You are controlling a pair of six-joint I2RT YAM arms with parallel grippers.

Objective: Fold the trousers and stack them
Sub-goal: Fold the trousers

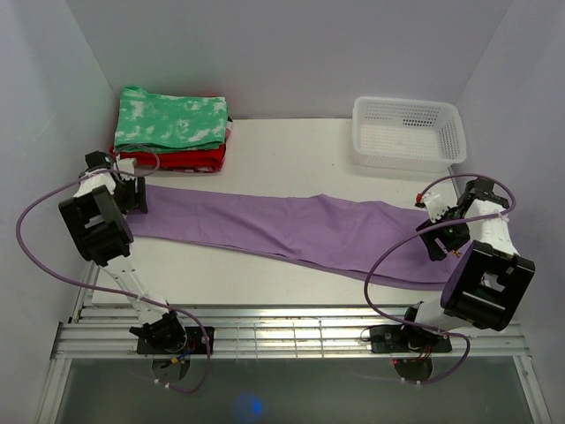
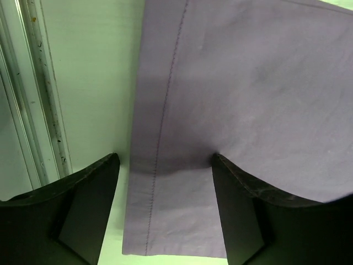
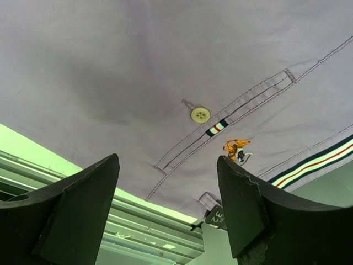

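Left gripper (image 2: 164,160): closest to its wrist lens; jaws spread wide with nothing between them, poised over the hem (image 2: 176,251) of a trouser leg. I cannot tell whether the tips touch the cloth.
Right gripper (image 3: 166,160): also spread wide and empty, hanging over the waist end of the garment.
Trousers (image 1: 291,225): lavender, lying flat at full length across the table (image 1: 291,146), hem at the left arm and waist at the right arm, with the waist end reaching the near right edge.
Done so far: the garment shows as one long band, so the legs seem to lie one on the other. I judge the lengthwise fold to be made.
Left to do: no crosswise fold is in place, neither end is gripped, and nothing is stacked yet.
Likely stack: a green-and-white garment (image 1: 172,119) lies folded on a red garment (image 1: 190,159) at the far left corner, near the hem but apart from it.
Basket (image 1: 408,132): white, at the far right.
Pocket (image 3: 231,118): a welt with a pale button (image 3: 200,114) and a small striped tab (image 3: 218,127).
Emblem (image 3: 236,149): small orange embroidery, too small to name.
Waistband lining (image 3: 314,163): navy, white and red stripes.
Size label (image 3: 217,214): the digits look like 32. No other writing can be read.
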